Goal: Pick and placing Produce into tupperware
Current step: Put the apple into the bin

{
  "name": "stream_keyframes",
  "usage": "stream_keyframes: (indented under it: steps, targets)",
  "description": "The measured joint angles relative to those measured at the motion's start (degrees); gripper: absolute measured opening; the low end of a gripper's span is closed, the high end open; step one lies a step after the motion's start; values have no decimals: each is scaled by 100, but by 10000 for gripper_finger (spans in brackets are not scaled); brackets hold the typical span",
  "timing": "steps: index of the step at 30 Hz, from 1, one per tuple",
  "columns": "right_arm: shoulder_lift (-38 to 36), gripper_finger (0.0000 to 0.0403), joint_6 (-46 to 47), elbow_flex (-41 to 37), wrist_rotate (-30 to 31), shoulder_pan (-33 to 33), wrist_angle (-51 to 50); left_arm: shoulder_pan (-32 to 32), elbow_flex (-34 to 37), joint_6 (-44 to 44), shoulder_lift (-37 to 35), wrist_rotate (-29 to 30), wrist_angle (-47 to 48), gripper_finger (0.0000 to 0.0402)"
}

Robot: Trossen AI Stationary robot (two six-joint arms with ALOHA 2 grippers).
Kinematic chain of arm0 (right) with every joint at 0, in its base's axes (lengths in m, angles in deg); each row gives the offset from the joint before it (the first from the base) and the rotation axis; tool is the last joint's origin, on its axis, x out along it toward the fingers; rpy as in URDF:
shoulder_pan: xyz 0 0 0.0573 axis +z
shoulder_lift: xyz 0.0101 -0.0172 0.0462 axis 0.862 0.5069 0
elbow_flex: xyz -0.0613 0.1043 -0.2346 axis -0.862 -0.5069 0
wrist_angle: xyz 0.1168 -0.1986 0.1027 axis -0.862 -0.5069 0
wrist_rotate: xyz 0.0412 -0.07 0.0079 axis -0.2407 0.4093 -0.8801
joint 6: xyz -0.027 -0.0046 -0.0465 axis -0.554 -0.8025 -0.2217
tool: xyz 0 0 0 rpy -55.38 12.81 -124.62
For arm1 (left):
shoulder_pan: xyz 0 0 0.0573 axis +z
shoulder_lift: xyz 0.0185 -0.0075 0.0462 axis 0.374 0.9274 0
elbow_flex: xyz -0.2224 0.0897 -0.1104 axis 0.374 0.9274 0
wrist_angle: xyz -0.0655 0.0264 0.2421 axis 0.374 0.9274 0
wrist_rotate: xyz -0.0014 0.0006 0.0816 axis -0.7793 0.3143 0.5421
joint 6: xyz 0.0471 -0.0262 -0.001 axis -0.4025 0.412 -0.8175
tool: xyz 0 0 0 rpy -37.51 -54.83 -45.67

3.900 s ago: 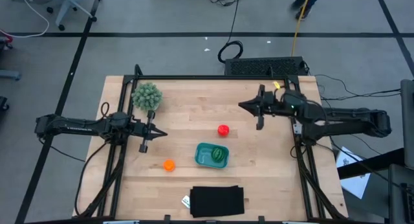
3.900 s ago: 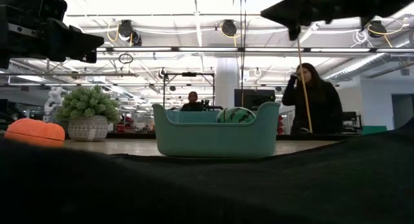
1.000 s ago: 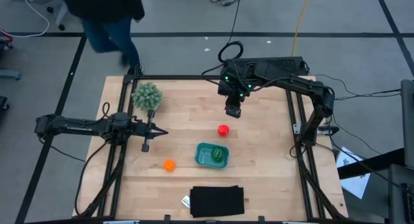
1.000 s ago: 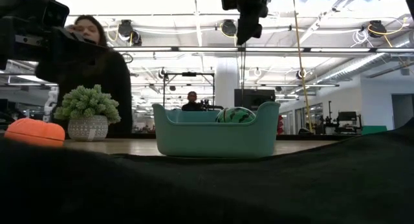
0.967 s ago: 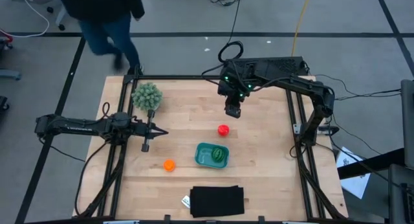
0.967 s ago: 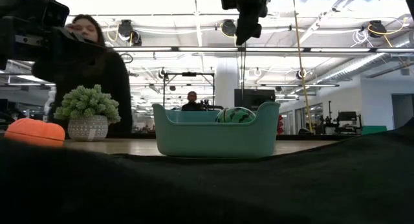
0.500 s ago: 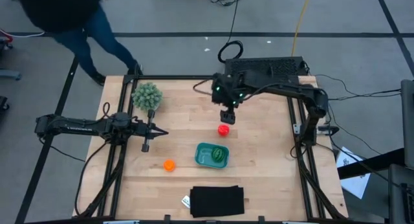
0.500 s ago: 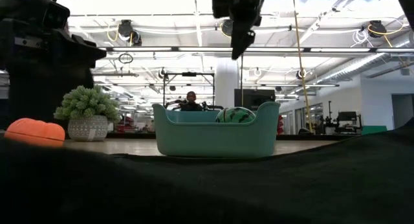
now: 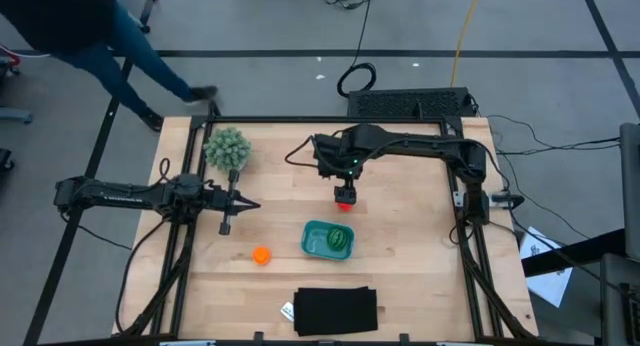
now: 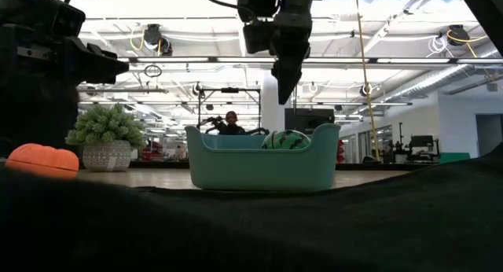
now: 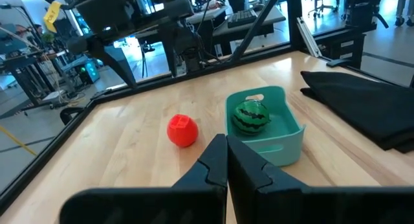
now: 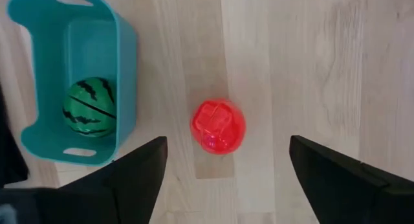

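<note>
The right end effector (image 12: 220,160) has come down over the red ball (image 9: 345,197) in the middle of the picture, fingers spread wide, ready to grab it for the blue tub (image 9: 328,240).

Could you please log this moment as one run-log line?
right gripper: open, above red ball | left gripper: shut, idle | watermelon ball: in tub | orange ball: on table

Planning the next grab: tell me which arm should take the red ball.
Right. Its claw hangs open directly over the small red toy ball, fingers either side. The left claw sits shut, well away across the wooden table.
</note>
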Motion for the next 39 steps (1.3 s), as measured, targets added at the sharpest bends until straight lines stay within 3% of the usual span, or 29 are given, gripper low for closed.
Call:
stream_keyframes:
  steps: [17, 39]
  targets:
    - [-27, 320, 500, -1226, -62, -67, 1006, 0, 0, 10, 2, 26, 77, 1]
    - [-29, 320, 711, -1924, -70, -62, 1647, 0, 0, -20, 0, 26, 80, 1]
